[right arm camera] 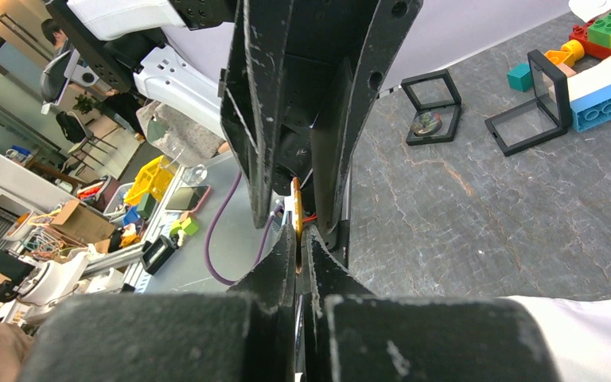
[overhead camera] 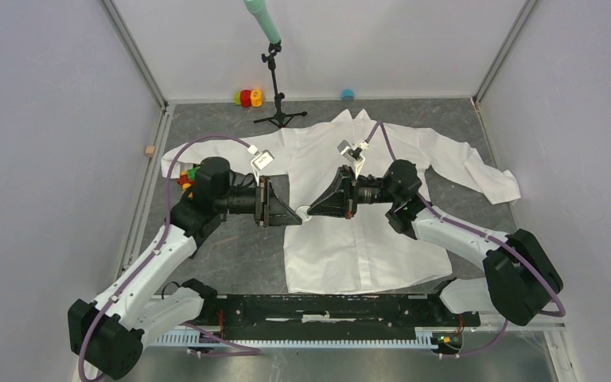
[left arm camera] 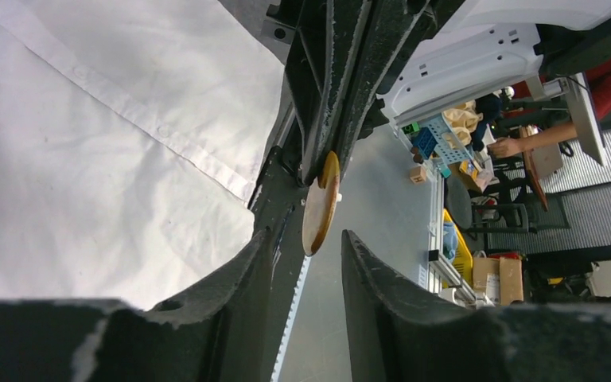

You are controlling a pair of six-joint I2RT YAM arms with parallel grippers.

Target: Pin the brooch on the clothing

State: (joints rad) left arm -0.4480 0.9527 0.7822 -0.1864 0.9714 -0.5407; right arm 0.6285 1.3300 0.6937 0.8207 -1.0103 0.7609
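The white shirt (overhead camera: pixel 342 247) lies spread flat on the grey table; it also shows in the left wrist view (left arm camera: pixel 87 159). My two grippers meet tip to tip above its left front. My right gripper (right arm camera: pixel 301 239) is shut on the brooch (right arm camera: pixel 296 208), a thin gold disc seen edge-on. In the left wrist view the brooch (left arm camera: pixel 321 203) hangs from the right gripper's fingers (left arm camera: pixel 338 87), with its lower edge just at the mouth of my open left gripper (left arm camera: pixel 306 248), touching neither finger. From above, the left gripper (overhead camera: pixel 293 215) and right gripper (overhead camera: pixel 316 208) almost touch.
A microphone stand (overhead camera: pixel 274 79) stands at the back beyond the collar, with toy blocks (overhead camera: pixel 247 97) beside it. More blocks (right arm camera: pixel 605 72) and two small black display boxes (right arm camera: pixel 433 111) lie left of the shirt. A small wooden cube (overhead camera: pixel 150 150) sits by the left wall.
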